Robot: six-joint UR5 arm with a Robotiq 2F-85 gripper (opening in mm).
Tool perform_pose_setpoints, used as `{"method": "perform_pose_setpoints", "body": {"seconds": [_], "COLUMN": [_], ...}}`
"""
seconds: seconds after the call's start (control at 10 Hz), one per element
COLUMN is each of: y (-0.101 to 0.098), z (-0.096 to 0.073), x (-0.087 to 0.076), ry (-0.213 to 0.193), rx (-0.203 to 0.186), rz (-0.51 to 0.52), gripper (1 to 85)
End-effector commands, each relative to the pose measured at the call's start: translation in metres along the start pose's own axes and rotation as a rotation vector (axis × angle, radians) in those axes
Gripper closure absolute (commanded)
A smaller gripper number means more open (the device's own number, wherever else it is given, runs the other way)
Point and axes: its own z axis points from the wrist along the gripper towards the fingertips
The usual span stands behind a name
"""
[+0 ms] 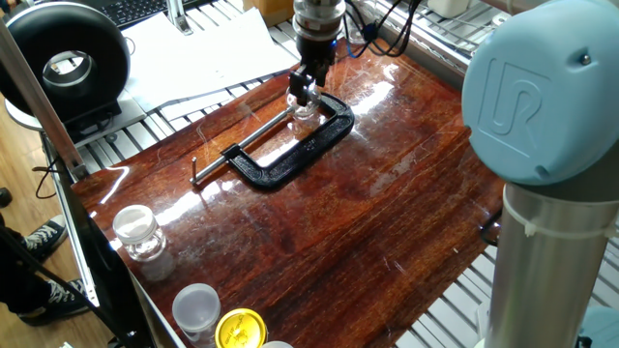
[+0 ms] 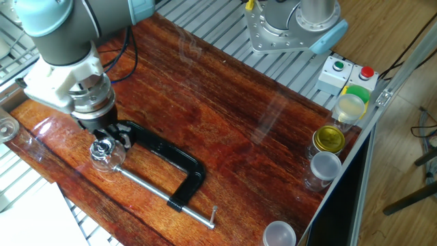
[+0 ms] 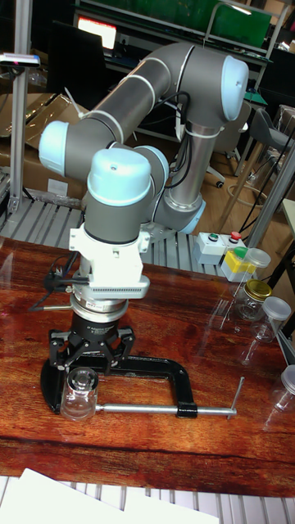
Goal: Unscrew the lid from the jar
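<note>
The small clear jar (image 3: pixel 80 397) stands upright inside the black C-clamp (image 2: pixel 167 160), between its fixed jaw and the screw rod. The clear lid (image 2: pixel 104 145) sits on the jar's neck. My gripper (image 3: pixel 88 367) hangs just above and slightly behind the lid, open, with its fingers (image 3: pixel 57 354) spread wider than the jar. In one fixed view the gripper (image 1: pixel 306 89) covers part of the jar (image 1: pixel 302 104). From the other fixed view the gripper (image 2: pixel 109 137) stands close over the lid. I cannot tell whether a finger touches the lid.
Clear jars with whitish lids and one with a yellow lid (image 1: pixel 240 329) sit at one table corner. A button box (image 2: pixel 348 72) stands near them. The arm's base (image 1: pixel 542 203) stands beside the table.
</note>
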Motion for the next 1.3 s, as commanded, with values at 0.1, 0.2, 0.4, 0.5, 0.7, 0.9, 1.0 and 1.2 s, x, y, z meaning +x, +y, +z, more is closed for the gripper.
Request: {"method": "perform_pose_setpoints", "body": {"seconds": [0.1, 0.2, 0.4, 0.5, 0.7, 0.9, 1.0, 1.2], "y": [-0.002, -0.003, -0.004, -0.007, -0.008, -0.01, -0.01, -0.012], "z": [-0.001, -0.001, -0.001, -0.001, -0.001, -0.001, -0.001, -0.001], "x": [-0.007, -0.007, -0.007, -0.007, -0.008, -0.008, -0.009, -0.008], "ry": [-0.019, -0.018, -0.017, -0.016, -0.014, -0.011, -0.011, -0.007], "rx": [-0.026, -0.023, -0.02, -0.011, -0.008, -0.004, -0.004, 0.004], "rz": [0.079, 0.084, 0.08, 0.077, 0.075, 0.09, 0.096, 0.104], "gripper": [20.3, 21.0, 21.7, 22.0, 22.3, 23.7, 23.7, 24.0]}}
